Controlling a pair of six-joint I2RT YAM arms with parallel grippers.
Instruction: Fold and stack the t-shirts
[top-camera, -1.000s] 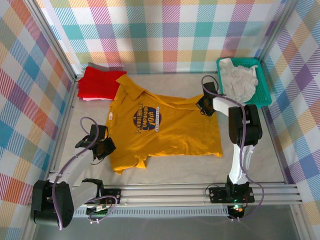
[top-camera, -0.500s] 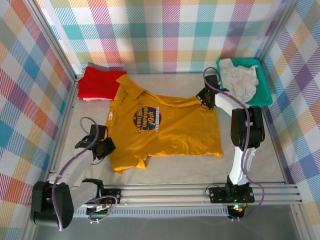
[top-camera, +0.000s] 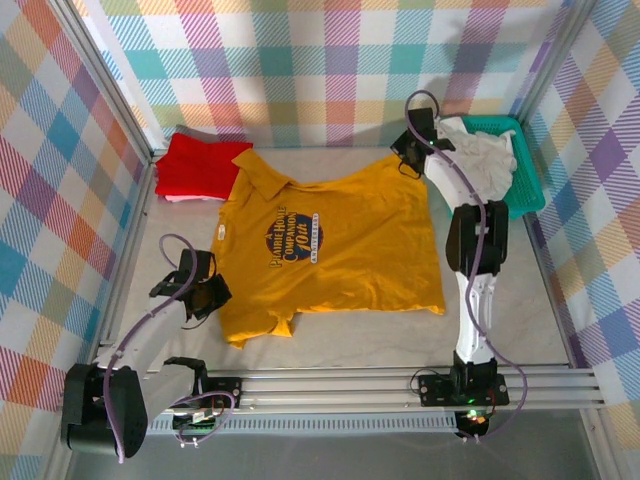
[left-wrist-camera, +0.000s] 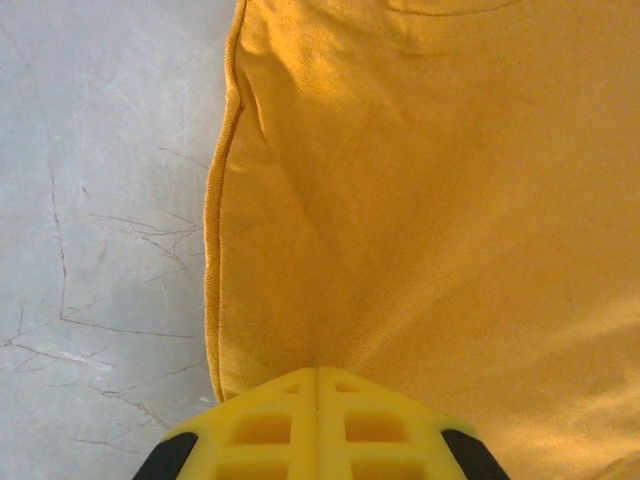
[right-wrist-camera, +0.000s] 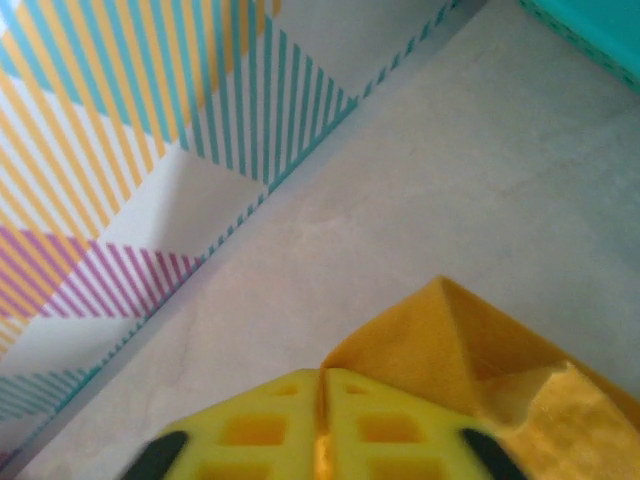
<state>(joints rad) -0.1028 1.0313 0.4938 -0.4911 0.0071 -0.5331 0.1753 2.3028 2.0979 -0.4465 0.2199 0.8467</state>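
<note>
A mustard-yellow t-shirt (top-camera: 340, 250) with a dark oval logo lies spread face up on the table. My left gripper (top-camera: 205, 297) is shut on its left edge, and in the left wrist view the closed fingertips (left-wrist-camera: 318, 370) pinch the yellow cloth (left-wrist-camera: 430, 200) beside its hem. My right gripper (top-camera: 410, 150) is near the back wall, shut on the shirt's far right corner. The right wrist view shows yellow fabric (right-wrist-camera: 470, 350) caught in the thin slit between the jaws (right-wrist-camera: 322, 375). A folded red t-shirt (top-camera: 200, 165) lies at the back left. An off-white t-shirt (top-camera: 480, 160) is heaped in the basket.
The teal mesh basket (top-camera: 525, 190) stands at the back right, just right of my right gripper; its corner (right-wrist-camera: 590, 25) shows in the right wrist view. Plaid walls (top-camera: 330, 70) close the table on three sides. A metal rail (top-camera: 350, 385) runs along the near edge.
My right gripper has moved back toward the far wall, dragging the shirt's right corner with it and stretching the cloth flatter. The left arm has not moved.
</note>
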